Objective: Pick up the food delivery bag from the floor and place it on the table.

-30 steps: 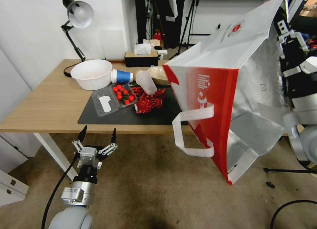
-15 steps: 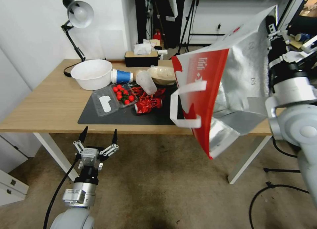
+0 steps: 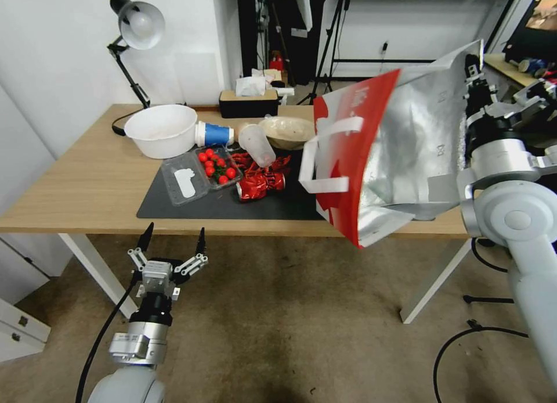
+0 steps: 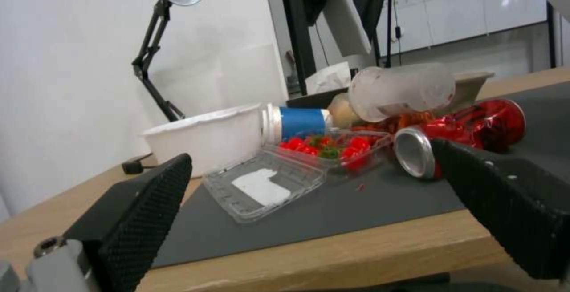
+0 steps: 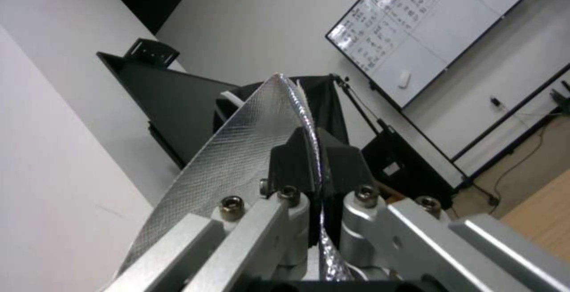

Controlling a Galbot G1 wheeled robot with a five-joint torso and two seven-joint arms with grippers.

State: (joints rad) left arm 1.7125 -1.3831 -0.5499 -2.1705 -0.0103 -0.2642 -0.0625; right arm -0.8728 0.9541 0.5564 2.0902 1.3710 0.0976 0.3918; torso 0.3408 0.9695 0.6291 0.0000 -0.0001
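Holding entry, for your reference:

- Right gripper (image 5: 319,158): fingers pressed together on a foil-lined edge of the food delivery bag (image 3: 400,153), pinching the sheet between them at the bag's upper far corner. You can judge this grip as the reason the bag hangs tilted, mouth turned toward you, silver lining exposed.
- Bag, position: clear of the floor (image 3: 290,321), suspended over the right end of the table (image 3: 87,182), its lower corner overhanging the near edge. One white strap handle (image 3: 325,159) dangles off the red side panel. Not yet set down.
- Bag relative to gripper: it hangs below and to the left of the pinch point.
- Left gripper (image 3: 172,240): fingers spread, empty, parked low in front of the table's near edge, well apart from the bag.
- Dark grey mat (image 3: 191,208): occupied by a crushed red drink can and a clear tomato punnet (image 3: 200,173); the bag hangs just right of these.
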